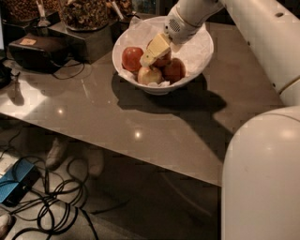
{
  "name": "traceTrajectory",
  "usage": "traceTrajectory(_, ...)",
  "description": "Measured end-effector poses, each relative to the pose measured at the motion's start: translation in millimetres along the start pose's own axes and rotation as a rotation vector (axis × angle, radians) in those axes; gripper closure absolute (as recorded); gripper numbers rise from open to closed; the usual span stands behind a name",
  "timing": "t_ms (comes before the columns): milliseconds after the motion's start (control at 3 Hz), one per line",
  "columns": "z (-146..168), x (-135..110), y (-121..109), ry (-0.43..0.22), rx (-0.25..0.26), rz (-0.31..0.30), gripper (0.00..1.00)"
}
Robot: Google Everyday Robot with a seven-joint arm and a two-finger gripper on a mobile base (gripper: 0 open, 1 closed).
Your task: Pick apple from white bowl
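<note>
Camera view. Gripper is down inside the white bowl, its tip among the apples heaped on the paper lining. I cannot tell whether it is clenched or released. One red apple lies just beside it. The bowl sits on the grey table, near the jars of nuts.
</note>
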State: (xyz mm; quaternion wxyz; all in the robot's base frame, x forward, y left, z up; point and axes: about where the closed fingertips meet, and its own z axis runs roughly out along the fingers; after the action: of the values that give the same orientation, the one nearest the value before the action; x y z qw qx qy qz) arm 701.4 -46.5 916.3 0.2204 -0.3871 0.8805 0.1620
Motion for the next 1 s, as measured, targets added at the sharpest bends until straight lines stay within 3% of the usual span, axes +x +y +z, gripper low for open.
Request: traceTrajectory(1000, -4.1, -2.0, 3.8, -0.014, 0.007, -0.016, 0.87)
